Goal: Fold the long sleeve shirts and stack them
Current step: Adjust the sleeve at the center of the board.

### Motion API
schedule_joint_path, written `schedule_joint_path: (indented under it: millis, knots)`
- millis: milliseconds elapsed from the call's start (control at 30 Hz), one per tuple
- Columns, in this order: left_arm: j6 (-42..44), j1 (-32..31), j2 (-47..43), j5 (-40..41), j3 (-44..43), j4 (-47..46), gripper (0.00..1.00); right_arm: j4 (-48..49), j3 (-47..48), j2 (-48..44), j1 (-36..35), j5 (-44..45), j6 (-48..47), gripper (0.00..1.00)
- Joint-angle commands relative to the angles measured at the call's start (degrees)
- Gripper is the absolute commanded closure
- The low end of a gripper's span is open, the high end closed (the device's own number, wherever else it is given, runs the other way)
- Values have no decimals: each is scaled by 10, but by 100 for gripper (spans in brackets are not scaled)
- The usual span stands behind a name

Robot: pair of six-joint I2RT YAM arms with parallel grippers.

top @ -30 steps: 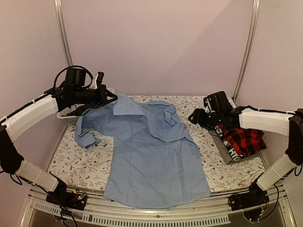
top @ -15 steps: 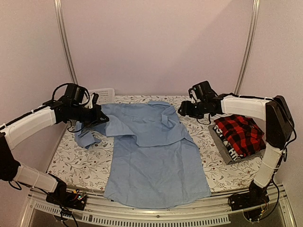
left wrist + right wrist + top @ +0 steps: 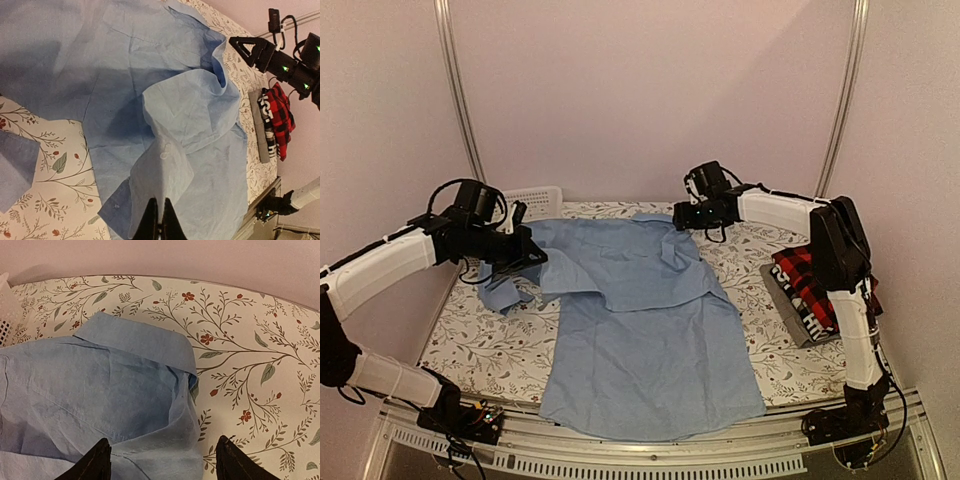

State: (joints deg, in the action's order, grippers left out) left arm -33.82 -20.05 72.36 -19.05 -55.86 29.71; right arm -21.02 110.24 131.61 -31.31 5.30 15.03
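right arm swung off plaid shirt (image 3: pixel 810 290) stack, across to far end of bench (image 3: pixel 480 345); left arm dropped lower with its cloth. blue shirt (image 3: pixel 640 330) lies mid-bench, long axis near-to-far, hem at near edge, collar at far end. right gripper (image 3: pixel 164 462) spread wide, empty, hovering just above collar's right corner, cloth directly beneath. left gripper (image 3: pixel 159 222) pressed together, pinching fold of shirt's left side, drawn inward over body. right arm nearer collar; next grasp likely there. basket (image 3: pixel 535 198) sits behind left arm.

The top camera looks down from behind. Close wrist cameras share the blue shirt (image 3: pixel 640 320) beyond the left claw (image 3: pixel 160 205) and right claw (image 3: pixel 162 452).
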Motion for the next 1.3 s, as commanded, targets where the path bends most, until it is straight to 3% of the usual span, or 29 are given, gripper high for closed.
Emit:
schedule_joint_path:
  millis: [0,133,233,467,733,1000,1033,1100,1133,1267]
  knots:
    - [19,7,-2,-9,-21,15,100,-29,53,52,3,-8,-26,30]
    - [26,7,1,-11,-28,22,100,-31,80,81,4,-33,-17,38]
    - [27,7,0,-7,-31,24,100,-31,81,87,3,-26,-7,52]
    - [32,6,1,-7,-45,32,100,-32,81,82,19,5,-3,100]
    - [66,9,1,35,-114,54,100,-30,79,73,71,8,-15,100]
    - [83,33,77,50,-185,47,100,-25,79,81,92,-9,-17,98]
    - [84,33,91,49,-193,42,100,-23,79,82,93,-10,-17,93]
    - [87,33,118,42,-209,34,100,-24,81,81,95,-17,-17,75]
    - [89,33,132,42,-219,34,100,-26,81,80,96,-19,-18,57]
    - [92,34,167,40,-242,33,100,-40,43,43,95,-41,-6,43]
